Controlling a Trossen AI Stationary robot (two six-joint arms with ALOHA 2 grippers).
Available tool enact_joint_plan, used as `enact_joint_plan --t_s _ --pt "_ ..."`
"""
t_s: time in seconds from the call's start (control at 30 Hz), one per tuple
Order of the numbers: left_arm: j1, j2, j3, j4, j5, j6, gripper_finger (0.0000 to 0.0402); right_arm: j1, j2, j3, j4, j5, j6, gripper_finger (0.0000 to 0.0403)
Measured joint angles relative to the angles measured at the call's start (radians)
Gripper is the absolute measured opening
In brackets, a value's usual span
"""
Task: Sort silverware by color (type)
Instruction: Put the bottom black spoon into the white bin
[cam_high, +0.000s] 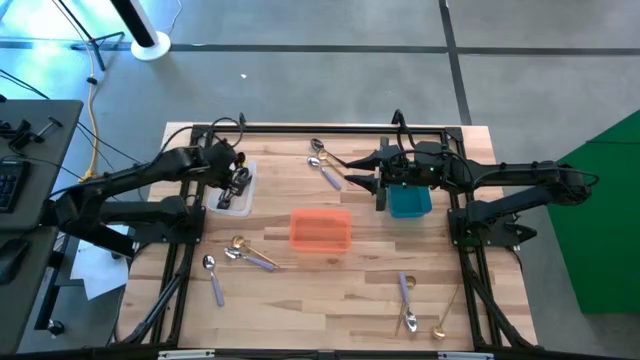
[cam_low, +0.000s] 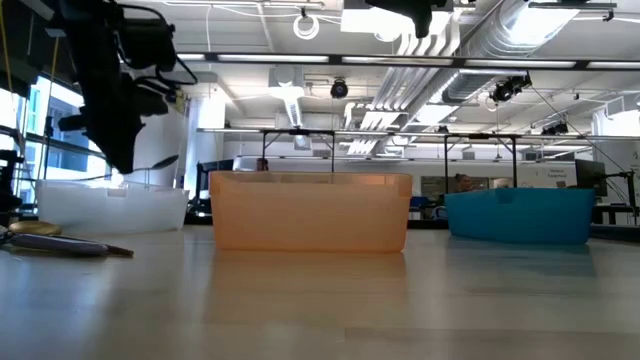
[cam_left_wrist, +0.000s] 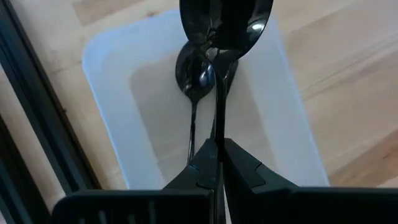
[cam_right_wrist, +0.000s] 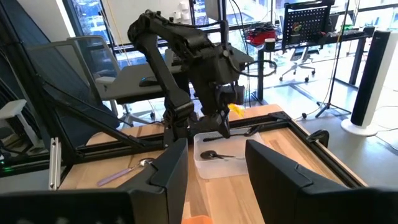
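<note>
Black spoon (cam_left_wrist: 219, 93) is pinched by its handle in the left gripper (cam_left_wrist: 214, 163), jaws clamped tight on it, bowl hanging out over the clear bin (cam_left_wrist: 112, 74) at the left side of the bench (cam_high: 350, 290). A second black spoon (cam_left_wrist: 194, 78) already lies in that bin, directly under the held one.

Risks, nearest first:
- Grip is on a thin, glossy handle. If the spoon pivots between the fingertips it may swing and drop off-line; it looks to hang roughly centred over the bin, so a small twist is probably tolerable.
- Release from height: spoon could strike the one below, bounce, and clear the low wall onto the bench. A lower release would likely reduce this.
- The bin is light and shallow, near the bench frame; a descending gripper touching its rim could push it.

Farther out: orange bin (cam_high: 320, 229) sits mid-bench, teal bin (cam_high: 409, 201) beyond it under the right gripper (cam_right_wrist: 214, 163), which hovers with jaws apart and holds nothing. Both arms work toward the same centre strip, so a crossing reach may bring them into contact.

Loose lavender-handled and gold spoons lie scattered: a pair near the far edge (cam_high: 322, 165), a cluster near the orange bin (cam_high: 245, 254), others at the near right (cam_high: 408, 300). Overlapping ones could be picked together and land in the wrong bin.
</note>
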Motion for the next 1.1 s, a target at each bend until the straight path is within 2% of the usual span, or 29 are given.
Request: enact_joint_plan --t_s 0.2,0.63,1.1 --pt "0.0 0.1 0.0 0.0 0.0 0.011 0.0 0.0 0.0 0.0 -0.005 0.0 0.006 0.0146" --pt "0.0 0.207 -0.001 0.023 0.032 0.098 0.0 0.0 0.0 0.0 -0.027 0.001 -0.015 0.0146" --pt "0.0 0.316 -0.053 0.138 0.061 0.116 0.0 0.0 0.0 0.0 -0.029 0.002 -0.019 0.0146"
